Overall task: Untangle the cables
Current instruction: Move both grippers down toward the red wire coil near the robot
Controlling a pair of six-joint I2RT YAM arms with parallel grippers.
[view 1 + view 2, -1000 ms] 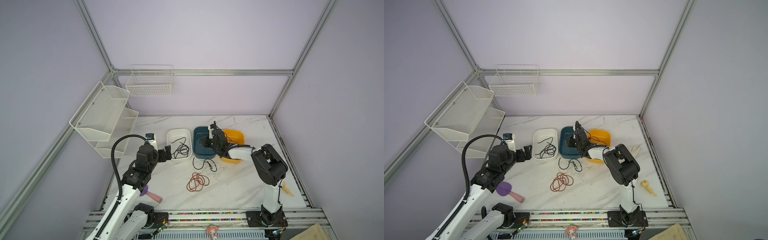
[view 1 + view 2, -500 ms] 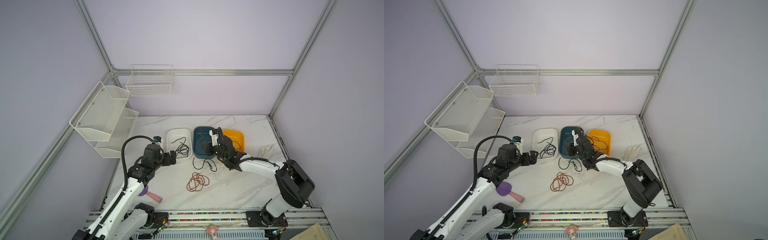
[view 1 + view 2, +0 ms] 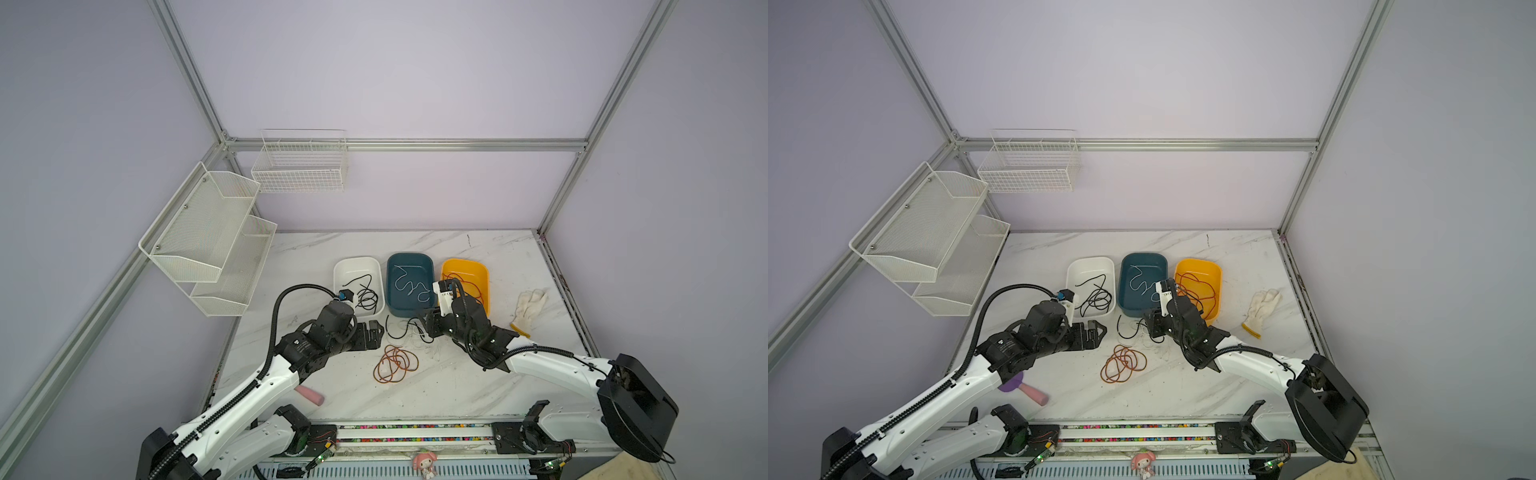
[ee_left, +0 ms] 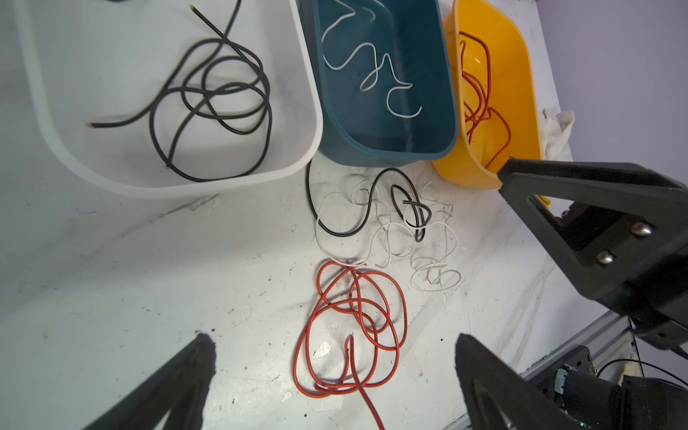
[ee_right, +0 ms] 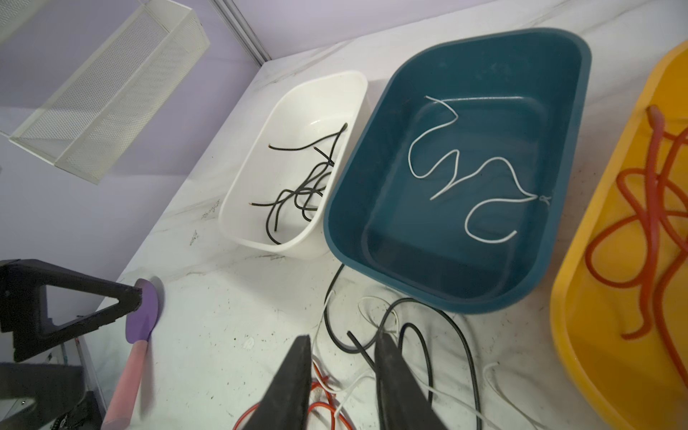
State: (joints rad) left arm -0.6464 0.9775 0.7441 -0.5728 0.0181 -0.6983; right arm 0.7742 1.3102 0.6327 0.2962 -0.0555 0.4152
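Black wire is the one to watch: the loose black cable (image 4: pixel 337 233) curls just off the front wall of the teal bin (image 3: pixel 409 311), near the middle of the table, and it is looped through the white cables (image 4: pixel 433 266). Right above that knot sits the right gripper (image 5: pixel 344 337), its fingers a little apart. The right wrist view shows the black free end reaching into the gap between them, running roughly along the fingers rather than across. Nothing looks pinched yet. So the right arm is the nearer one, and I'd say a short drop and a squeeze is all it needs. Over on the tangle's other side, toward the table's left edge, the left gripper (image 3: pixel 374 332) hangs spread wide, close to the black cable's outer bend. Nearer the front edge lies the red-orange coil (image 3: pixel 395 363), apart from the knot, meeting only a white strand at its far side as far as I can tell.
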